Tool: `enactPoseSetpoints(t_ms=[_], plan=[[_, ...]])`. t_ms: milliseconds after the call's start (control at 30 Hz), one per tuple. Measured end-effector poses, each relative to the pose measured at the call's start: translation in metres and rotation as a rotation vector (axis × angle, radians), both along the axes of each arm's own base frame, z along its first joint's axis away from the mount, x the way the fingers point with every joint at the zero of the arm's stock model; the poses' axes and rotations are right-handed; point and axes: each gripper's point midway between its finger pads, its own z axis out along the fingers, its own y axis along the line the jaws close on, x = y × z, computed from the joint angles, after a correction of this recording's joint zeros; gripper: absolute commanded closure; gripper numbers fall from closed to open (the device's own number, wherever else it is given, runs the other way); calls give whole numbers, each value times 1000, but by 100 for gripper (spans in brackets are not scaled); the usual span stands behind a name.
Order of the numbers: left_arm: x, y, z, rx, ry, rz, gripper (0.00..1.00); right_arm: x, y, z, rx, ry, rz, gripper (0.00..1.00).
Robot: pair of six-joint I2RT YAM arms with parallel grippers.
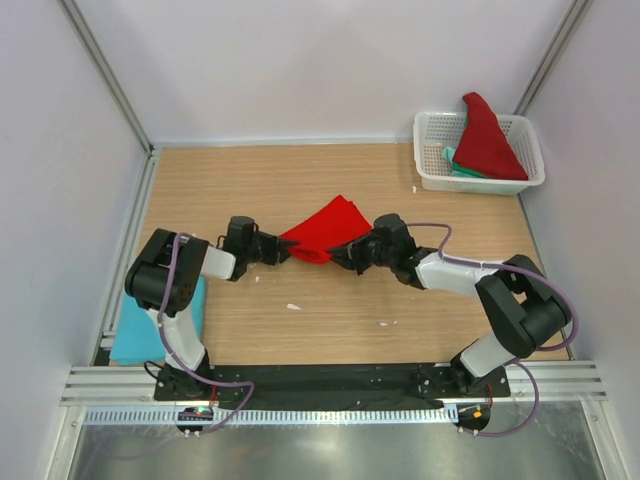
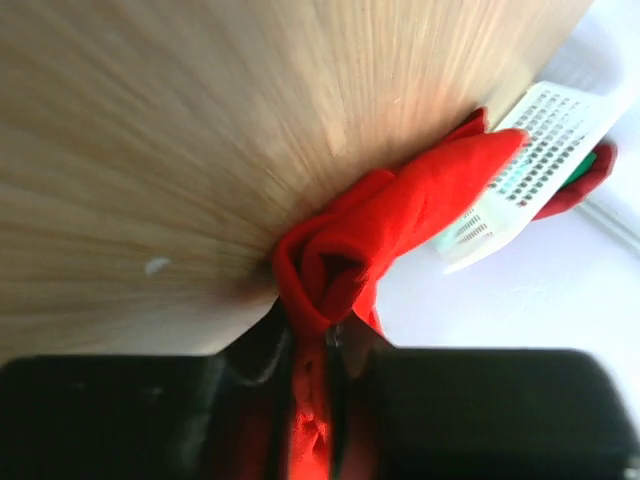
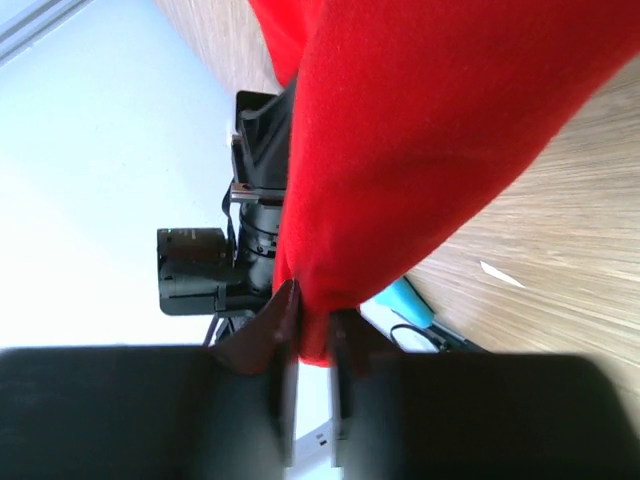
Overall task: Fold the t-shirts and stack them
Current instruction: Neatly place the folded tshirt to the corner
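L gripper [image 1: 284, 251] and R gripper [image 1: 341, 256] each pinch the red shirt [image 1: 325, 226] at centre, bunched btwn them, prob. to stretch it flat. Other shirts [image 1: 490, 140] sit in far-right basket [image 1: 428, 150].

arms [image 1: 455, 272]: black joints, white links | cables [image 1: 430, 225]: grey-lilac, looping | jaws: black

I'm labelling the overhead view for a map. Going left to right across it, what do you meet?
Folded blue shirt → left pincer → red shirt held between both → right pincer → white basket.
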Motion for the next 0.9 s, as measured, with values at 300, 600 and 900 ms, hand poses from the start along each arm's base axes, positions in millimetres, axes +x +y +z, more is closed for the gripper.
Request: enactPoseSetpoints(t_ms=[300, 600, 900], plan=[[11, 14, 9, 246, -73, -121, 100, -1, -32, -2, -248, -91, 242, 34], [-2, 79, 73, 617, -143, -147, 100, -9, -75, 28, -512, -308, 454, 31], [-27, 171, 118, 913, -24, 3, 100, -25, -87, 17, -576, -302, 550, 30]])
